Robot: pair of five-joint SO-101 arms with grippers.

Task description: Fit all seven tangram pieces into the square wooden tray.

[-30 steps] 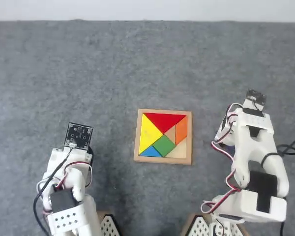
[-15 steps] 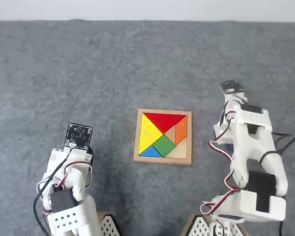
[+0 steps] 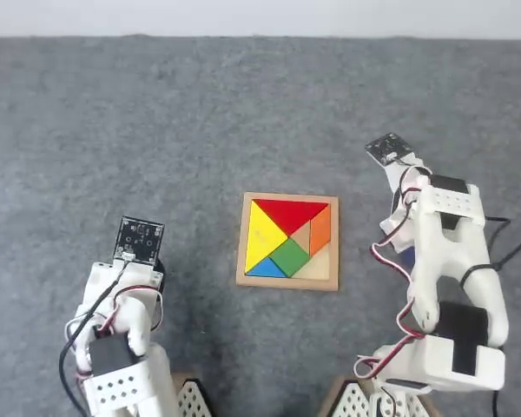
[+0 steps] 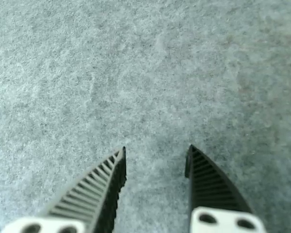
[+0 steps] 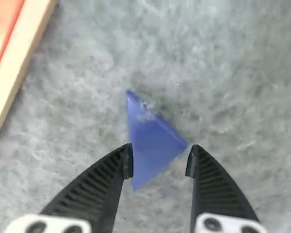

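Grey carpet (image 4: pixel 136 73), right gripper (image 5: pixel 160 147) parted astride blue triangle (image 5: pixel 153 136), left gripper (image 4: pixel 156 150) parted above carpet

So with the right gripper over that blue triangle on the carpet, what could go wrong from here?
The blue triangle lies flat on the carpet between the right gripper's open jaws, slanted edges toward them; closing may twist it or squeeze it out. If gripped askew, it may catch on the tray's rim or nudge the orange piece when lowered.
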